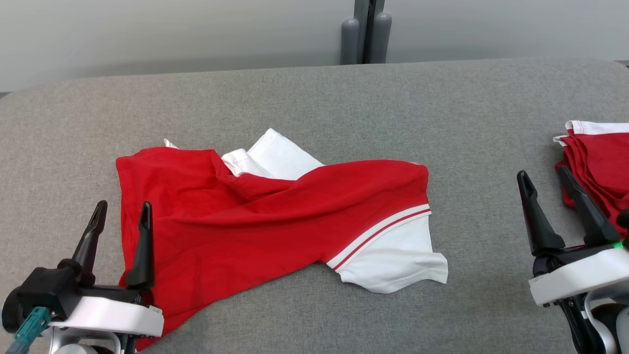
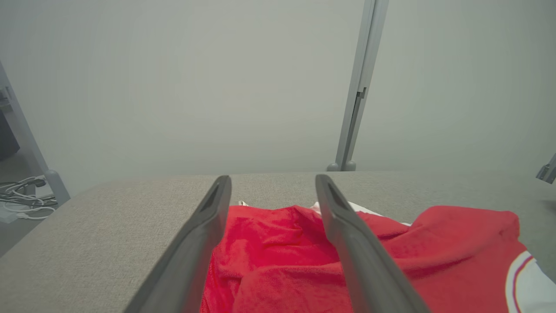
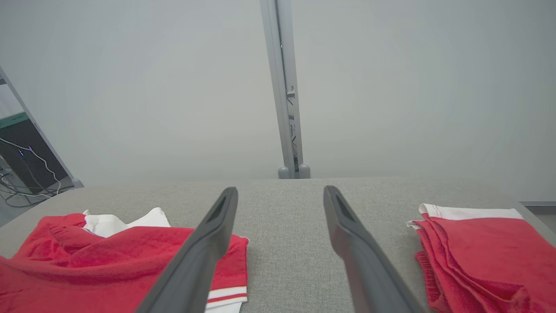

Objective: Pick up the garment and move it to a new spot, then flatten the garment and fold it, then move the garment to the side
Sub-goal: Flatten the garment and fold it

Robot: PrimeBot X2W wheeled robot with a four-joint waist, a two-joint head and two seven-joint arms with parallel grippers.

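Head view steep from above, wrist views low across table (image 2: pixel 108 208) — sharing garment (image 1: pixel 255 216)

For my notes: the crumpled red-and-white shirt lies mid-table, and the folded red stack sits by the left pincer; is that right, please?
Not quite: the head view shows the folded red stack by the right pincer; the shirt does lie mid-table.

Hides the near left corner of the garment (image 1: pixel 255 216) behind the left jaws in the head view, and part of its white cloth under red folds. Cuts the folded red stack (image 1: pixel 597 162) off at that view's right edge and at the right wrist view's lower right corner, and crops the garment along the bottom of both wrist views. Leaves the cables (image 2: pixel 26 198) at the left wrist view's edge too small to sort out.
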